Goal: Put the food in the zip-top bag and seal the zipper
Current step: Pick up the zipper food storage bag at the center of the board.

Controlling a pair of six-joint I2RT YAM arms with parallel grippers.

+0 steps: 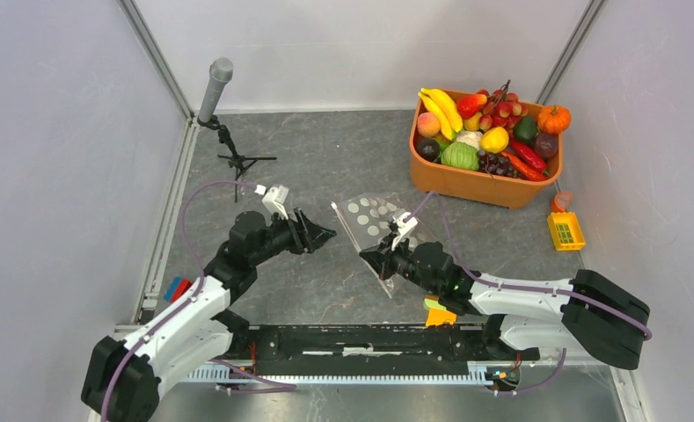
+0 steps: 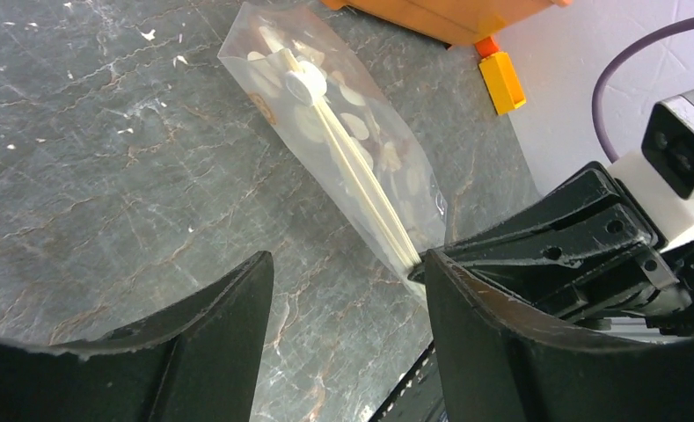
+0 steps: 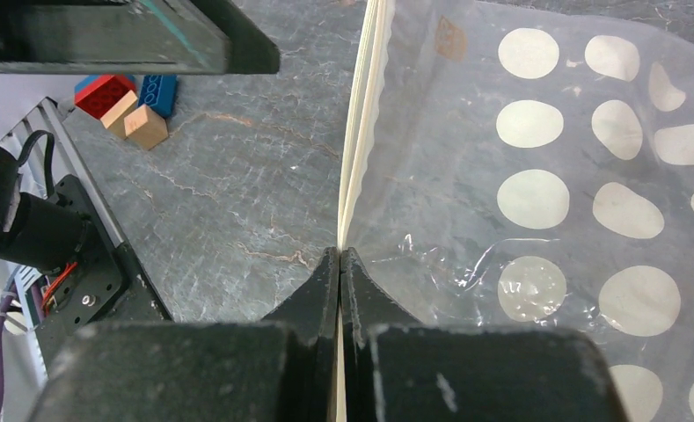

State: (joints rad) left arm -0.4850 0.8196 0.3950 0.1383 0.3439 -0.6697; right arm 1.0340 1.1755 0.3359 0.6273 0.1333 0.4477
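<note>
Here the right jaws pinch the zipper (image 3: 357,132) near its middle, the zip-top bag (image 1: 376,214) spreading beyond them. The left jaws stand parted and empty just short of it; they would best take one lip squarely.

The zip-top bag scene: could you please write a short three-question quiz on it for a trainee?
1. True or false: the right gripper is shut on the zipper of the zip-top bag.
2. Fill in: the left gripper holds ____.
3. The banana lies: A in the bag; B in the orange tub; C in the left gripper.
Key: 1 true; 2 nothing; 3 B.
</note>
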